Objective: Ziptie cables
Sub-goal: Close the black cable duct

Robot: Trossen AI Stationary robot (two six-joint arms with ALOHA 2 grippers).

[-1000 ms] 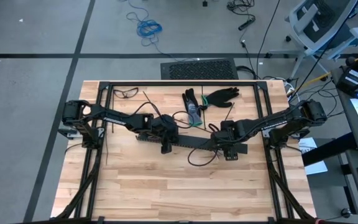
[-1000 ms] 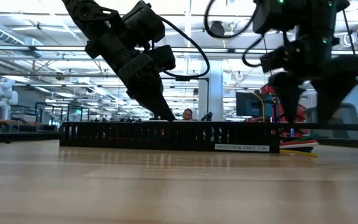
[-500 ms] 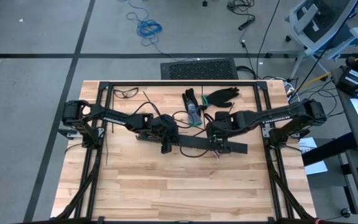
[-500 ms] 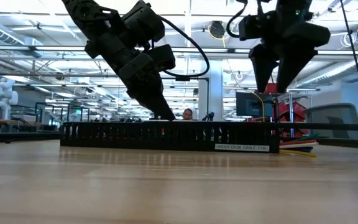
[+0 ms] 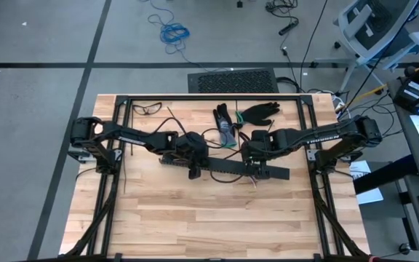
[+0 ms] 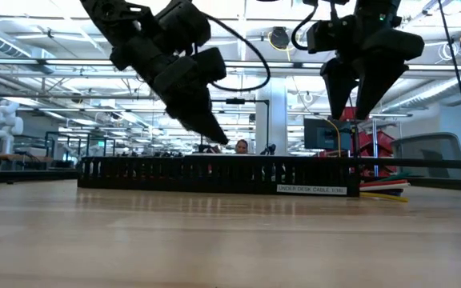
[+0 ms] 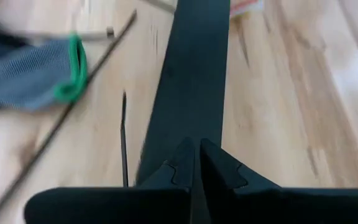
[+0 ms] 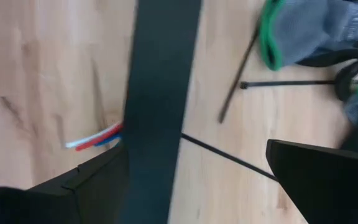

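The cables show only as white, red and blue ends [image 8: 95, 140] sticking out from under the long black slotted rail [image 5: 224, 167]; they also lie at the rail's right end in the low view [image 6: 384, 190]. Thin dark zipties [image 8: 229, 158] lie on the table beside the rail, and another shows in the left wrist view [image 7: 123, 134]. My left gripper [image 7: 197, 162] is shut and empty, its tip [image 6: 217, 138] a little above the rail [image 6: 214, 174]. My right gripper [image 8: 194, 155] is open and empty, well above the rail's right part [image 6: 355, 112].
A grey glove with a green cuff [image 8: 303, 28] and a black glove [image 5: 257, 113] lie beyond the rail, toward the far edge. A black frame [image 5: 209, 97] runs round the tabletop. Bare wood [image 5: 209, 218] lies on the near side.
My right gripper has gone up and toward the table's left, from low by the rail's right end to above the rail, then stayed there. My left gripper has risen a little off the rail's top.
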